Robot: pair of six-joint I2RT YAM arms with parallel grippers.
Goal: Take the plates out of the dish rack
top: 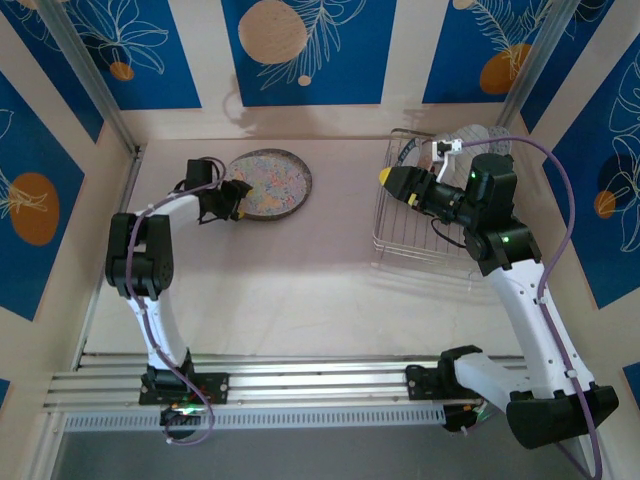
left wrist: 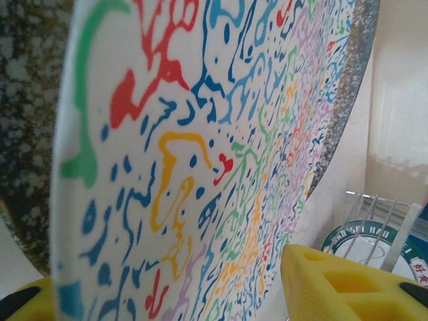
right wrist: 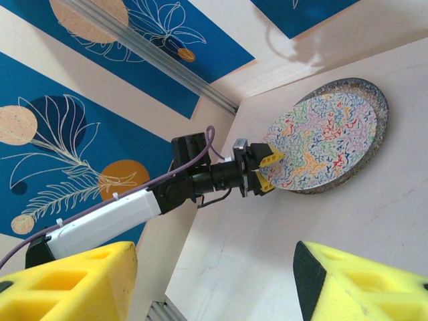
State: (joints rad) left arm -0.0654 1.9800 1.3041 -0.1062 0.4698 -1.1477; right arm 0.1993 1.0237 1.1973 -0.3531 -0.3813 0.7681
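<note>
The squiggle-patterned plate (top: 268, 180) lies on a grey speckled plate (right wrist: 378, 114), its edge at my left gripper still raised, and I judge this the sensible way to leave them: stacked on the table (top: 300, 270), well away from the dish rack (top: 410, 235), so each unloaded plate takes little room and cannot roll. My left gripper (right wrist: 261, 167) sits at the left edge of that stack, its fingers astride the rim of the top plate. The wrist view shows one yellow finger (left wrist: 334, 281) on the patterned face and the other low at the plate's outer edge, and they stand much wider apart than the plate is thick. So I read these jaws as spread and not pinching. Whether one pad brushes the rim I cannot tell. The plate's weight seems to rest only partly on the one beneath it. My right gripper (top: 390, 180) hovers over the left edge of the rack, angled toward the stack. Its two yellow fingers (right wrist: 73, 277) stand wide apart with nothing between them, so it holds and touches nothing. I take it as waiting above the rack for the next pick. Beyond my left fingers, through the rack's wires, a lettered-rim plate (left wrist: 354, 234) stands upright in its slot, so the rack is not yet emptied.
</note>
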